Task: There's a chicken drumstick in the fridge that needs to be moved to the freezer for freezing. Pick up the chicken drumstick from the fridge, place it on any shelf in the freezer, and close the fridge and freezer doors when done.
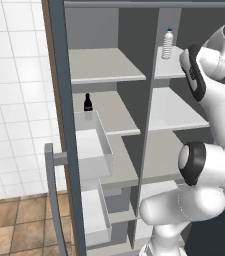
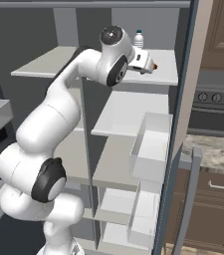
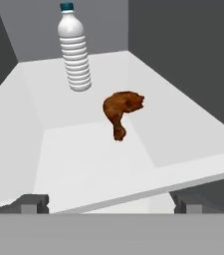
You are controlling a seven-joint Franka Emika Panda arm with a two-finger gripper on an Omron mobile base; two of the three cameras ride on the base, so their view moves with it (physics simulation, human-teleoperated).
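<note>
While the hand (image 3: 111, 205) is being held just outside the front edge of the top fridge shelf (image 3: 133, 169), its two fingertips (image 3: 31, 203) are standing wide apart with nothing between them. The chicken drumstick (image 3: 120, 110) is lying on that pale shelf, well in from the front edge, with its bulbous end toward the far wall and its thin stub pointing back toward the hand. A clear water bottle (image 3: 74, 49) is standing upright farther back and to the left, apart from the meat. In the two base views the hand (image 2: 152, 66) is being seen at the upper shelf of the right-hand section, the fridge (image 2: 148, 112), with both doors swung open; a small dark bottle (image 1: 88, 102) is sitting on a shelf (image 1: 106, 112) of the freezer section on the left.

The reach toward the drumstick appears to be what is being carried out. For this to be done well, the hand should be advanced over the shelf edge and lowered so that the thick part of the meat is being straddled, not the narrow stub, which could slip out. The fingers should be kept wide until both sides are bracketed, and the approach should be kept clear of the bottle so that it is not being knocked over.
</note>
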